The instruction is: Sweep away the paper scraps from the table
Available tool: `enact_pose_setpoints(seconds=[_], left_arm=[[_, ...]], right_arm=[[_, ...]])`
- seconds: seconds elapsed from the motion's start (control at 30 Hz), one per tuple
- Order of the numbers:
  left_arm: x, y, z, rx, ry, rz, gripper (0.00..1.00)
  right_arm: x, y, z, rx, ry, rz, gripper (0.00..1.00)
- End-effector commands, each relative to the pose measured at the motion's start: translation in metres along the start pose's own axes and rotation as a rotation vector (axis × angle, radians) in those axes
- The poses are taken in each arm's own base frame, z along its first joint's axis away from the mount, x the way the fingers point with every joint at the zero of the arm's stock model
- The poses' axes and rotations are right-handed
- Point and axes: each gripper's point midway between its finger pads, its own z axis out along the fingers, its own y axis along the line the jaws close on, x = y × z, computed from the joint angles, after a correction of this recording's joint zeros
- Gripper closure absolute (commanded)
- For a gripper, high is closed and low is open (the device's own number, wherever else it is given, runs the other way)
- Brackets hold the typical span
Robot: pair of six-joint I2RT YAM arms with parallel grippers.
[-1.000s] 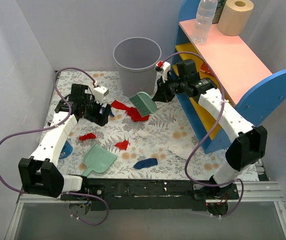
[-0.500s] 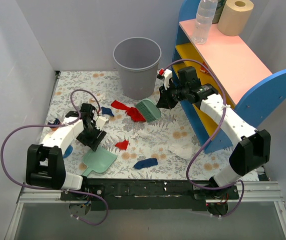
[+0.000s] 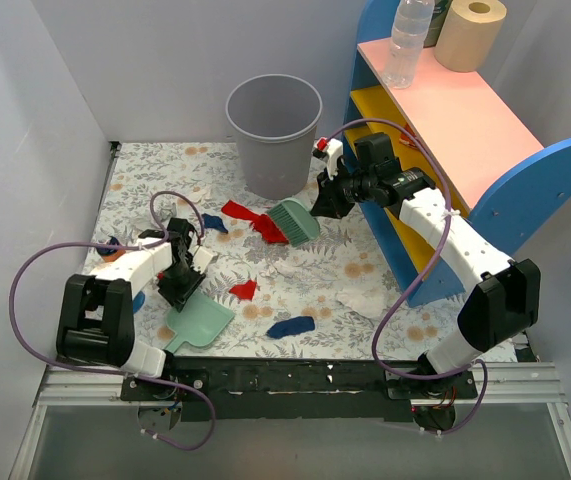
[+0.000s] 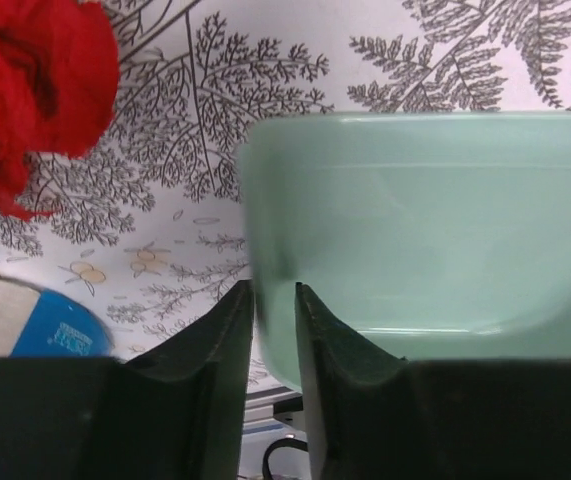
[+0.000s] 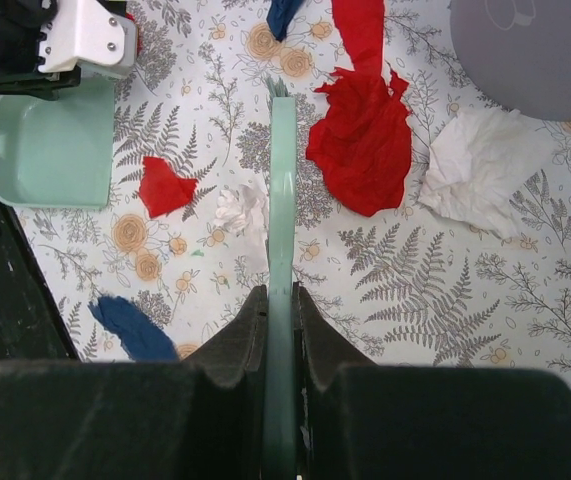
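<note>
Red, dark blue and white paper scraps lie over the flowered table (image 3: 365, 265): a large red one (image 3: 255, 222) (image 5: 363, 140), small red ones (image 3: 245, 290) (image 5: 165, 185), blue ones (image 3: 290, 326), white ones (image 3: 360, 300) (image 5: 480, 165). My left gripper (image 3: 187, 285) (image 4: 275, 300) is closing on the left wall of the mint-green dustpan (image 3: 203, 318) (image 4: 435, 220), which rests on the cloth. A red scrap (image 4: 35, 90) lies just beyond it. My right gripper (image 3: 327, 200) (image 5: 281, 300) is shut on the handle of the green brush (image 3: 295, 220) (image 5: 282, 200), its bristles by the large red scrap.
A grey bin (image 3: 273, 130) stands at the back middle. The blue and yellow shelf (image 3: 455, 110) with a bottle (image 3: 408, 40) and a paper roll (image 3: 470, 32) borders the right side. A blue round object (image 3: 135, 298) lies under my left arm. White walls close the left and back.
My left arm came from the back left toward the near edge, and its jaws are closing on the dustpan's wall. The right arm with the brush shifted slightly, then held still.
</note>
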Motion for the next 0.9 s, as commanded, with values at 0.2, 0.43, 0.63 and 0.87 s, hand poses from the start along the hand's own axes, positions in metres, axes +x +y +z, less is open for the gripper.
enact_pose_setpoints(seconds=[0.2, 0.43, 0.63, 0.87], left_arm=[[-0.035, -0.006, 0.010, 0.070, -0.086, -0.081, 1.00], [-0.091, -0.001, 0.011, 0.103, -0.164, -0.082, 1.00], [-0.118, 0.007, 0.002, 0.103, -0.188, -0.109, 0.59], [-0.101, -0.016, -0.053, 0.166, -0.321, -0.038, 0.36]], right_arm=[[-0.019, 0.003, -0.005, -0.005, -0.066, -0.070, 0.99], [-0.024, 0.000, 0.000, -0.017, -0.061, -0.071, 0.99], [-0.023, -0.002, -0.005, 0.006, -0.054, -0.091, 0.99], [-0.009, 0.000, -0.014, 0.039, -0.048, -0.101, 0.99]])
